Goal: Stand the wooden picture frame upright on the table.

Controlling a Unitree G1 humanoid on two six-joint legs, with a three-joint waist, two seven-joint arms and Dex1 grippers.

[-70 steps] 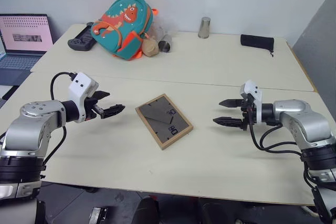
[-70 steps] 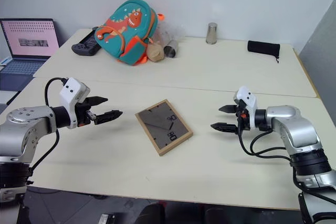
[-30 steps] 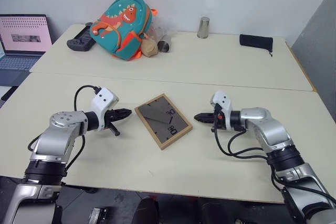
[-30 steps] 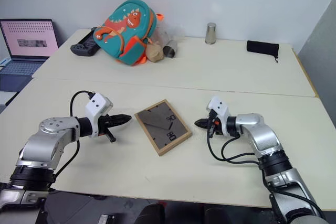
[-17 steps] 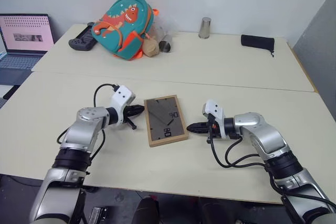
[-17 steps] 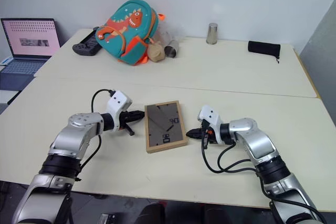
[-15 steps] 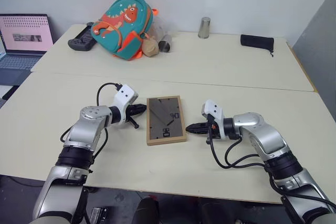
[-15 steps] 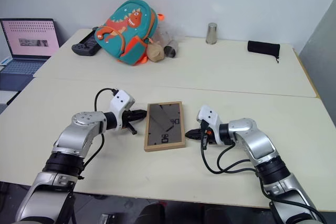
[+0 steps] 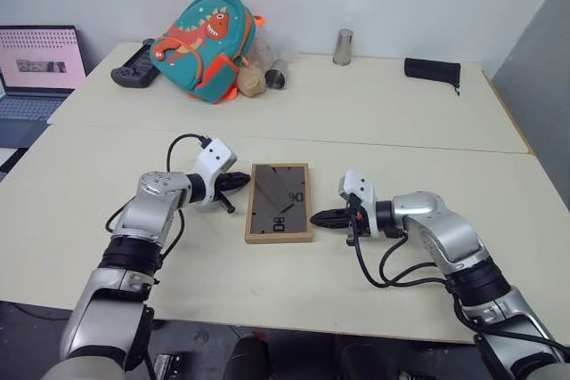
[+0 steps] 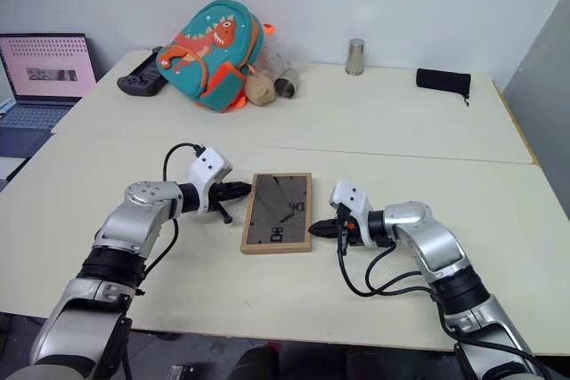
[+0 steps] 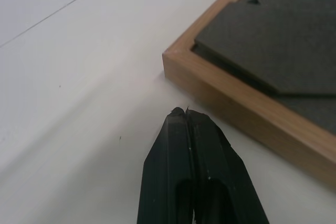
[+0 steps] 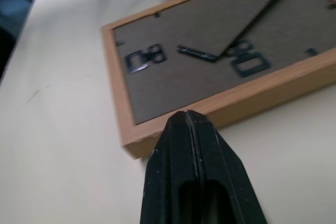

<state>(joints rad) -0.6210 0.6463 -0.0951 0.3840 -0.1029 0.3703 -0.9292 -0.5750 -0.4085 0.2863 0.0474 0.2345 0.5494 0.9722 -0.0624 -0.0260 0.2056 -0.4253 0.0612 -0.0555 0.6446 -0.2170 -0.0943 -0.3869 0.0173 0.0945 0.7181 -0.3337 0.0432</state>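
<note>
Both claws are pinched fully shut and hold nothing. Left claw points its tip at the left long edge of the wooden picture frame, near a far corner, just short of the wood in the left wrist view. Right claw aims at the opposite long edge near a front corner, tip just beside it. Between them the frame lies flat and face down on the pale counter, its dark grey back panel and fold-out stand facing up. Farther back sit a teal dinosaur backpack, a metal cup, a black pouch and a laptop.
</note>
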